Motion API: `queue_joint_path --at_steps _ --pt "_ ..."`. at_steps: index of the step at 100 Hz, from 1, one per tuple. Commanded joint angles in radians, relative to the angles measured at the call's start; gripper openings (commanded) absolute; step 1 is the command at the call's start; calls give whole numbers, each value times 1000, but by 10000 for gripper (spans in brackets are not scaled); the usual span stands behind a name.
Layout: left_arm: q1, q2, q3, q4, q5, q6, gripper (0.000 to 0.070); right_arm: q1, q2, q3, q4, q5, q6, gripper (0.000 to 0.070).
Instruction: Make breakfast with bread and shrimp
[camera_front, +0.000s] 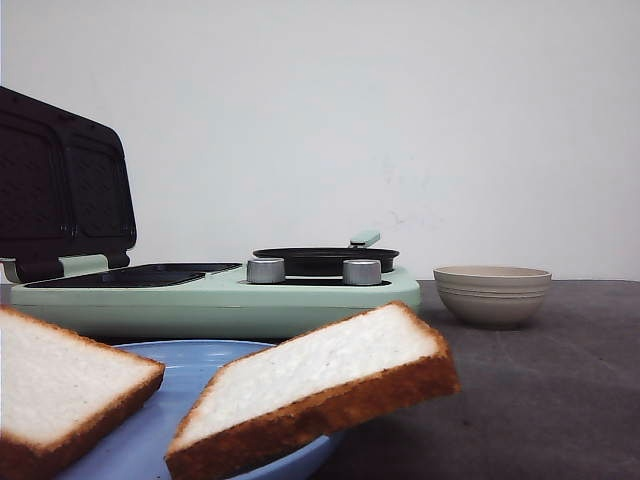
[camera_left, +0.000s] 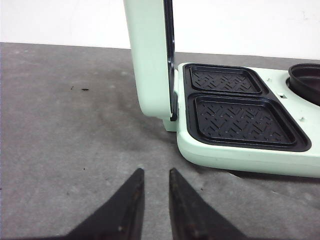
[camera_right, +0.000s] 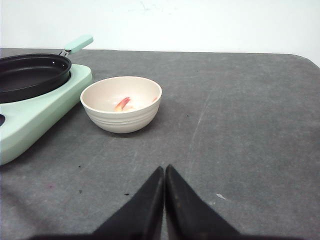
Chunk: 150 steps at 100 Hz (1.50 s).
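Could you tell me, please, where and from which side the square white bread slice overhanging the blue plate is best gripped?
Grip the square white bread slice at its raised corner that juts past the blue plate rim, coming from the robot's right, one finger above and one below. That tilted corner hangs free over the grey table, so probably nothing blocks the lower finger.

Bare counter (camera_right: 240, 125) lies ahead of the right hand (camera_right: 165, 172); the bowl (camera_right: 122, 104) and the green cooker (camera_right: 30, 115) stand ahead to one side. Ahead of the left hand (camera_left: 156, 175), the raised lid (camera_left: 150, 60) blocks passage; beside it, open counter.
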<state>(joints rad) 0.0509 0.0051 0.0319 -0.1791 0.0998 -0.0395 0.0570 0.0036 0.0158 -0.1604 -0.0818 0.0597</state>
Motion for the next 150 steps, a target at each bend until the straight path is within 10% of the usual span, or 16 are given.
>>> queue_joint_path --at_steps 1,111,150 --pt "0 -2 -17 -6 -5 9 0 0 0 -4 11 3 11 0" --pt "0 -2 -17 -7 -6 91 0 0 0 -4 11 3 12 0" --pt "0 -2 -7 -1 4 2 0 0 0 -4 6 2 72 0"
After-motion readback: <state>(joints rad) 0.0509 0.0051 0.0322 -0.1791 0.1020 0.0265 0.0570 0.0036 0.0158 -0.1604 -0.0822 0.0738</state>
